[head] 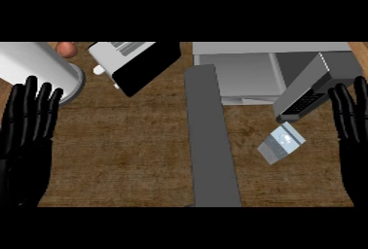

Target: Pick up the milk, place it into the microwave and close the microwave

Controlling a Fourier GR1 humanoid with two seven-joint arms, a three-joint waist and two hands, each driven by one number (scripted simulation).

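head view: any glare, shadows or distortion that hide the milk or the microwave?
Head view: flat, even light, with no glare and no cast shadows visible on the counter. The milk is pale but distinct; steep perspective skews the microwave and its open door. The left hand and right hand are cropped by the edges.

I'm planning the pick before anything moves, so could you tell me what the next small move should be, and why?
Probably bring the right hand inward and down toward the milk carton. That hand is open at the view's right edge and holds nothing, while the carton lies on the counter just left of it, to the right of the microwave's open door. The left hand rests open, far across.
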